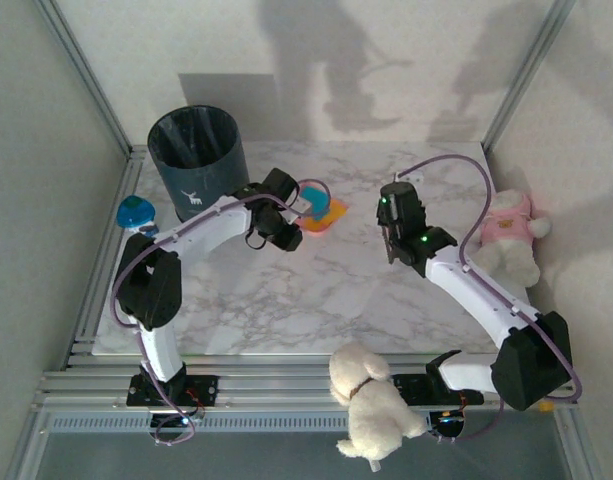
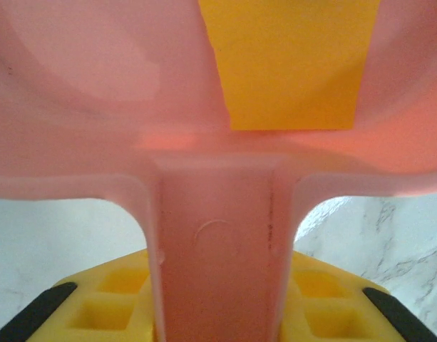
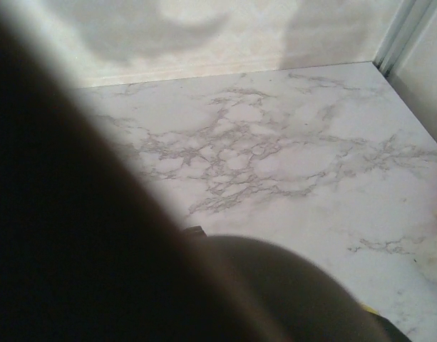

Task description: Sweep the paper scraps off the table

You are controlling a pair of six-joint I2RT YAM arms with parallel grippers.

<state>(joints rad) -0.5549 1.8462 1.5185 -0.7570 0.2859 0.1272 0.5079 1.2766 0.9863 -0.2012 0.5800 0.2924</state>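
The table takes up most of the top view: white marble with grey veins and a metal rail frame around it. Next biggest is the dark bin at the far left corner. Then come two plushies, a white dog on the near rail and a pink one at the right edge.

The pink dustpan sits mid-table, just right of the bin. The left gripper is clamped on its handle; in the wrist view the yellow fingers hug it on both sides.

The right gripper hangs over bare marble, near the pan but apart from it. Its own camera is mostly blocked by a dark blur, so I honestly can't tell if the fingers are spread or closed.

A small blue-green toy is on the left rail. As for paper scraps, the ones I can make out are an orange piece and a blue one lying inside the pan.
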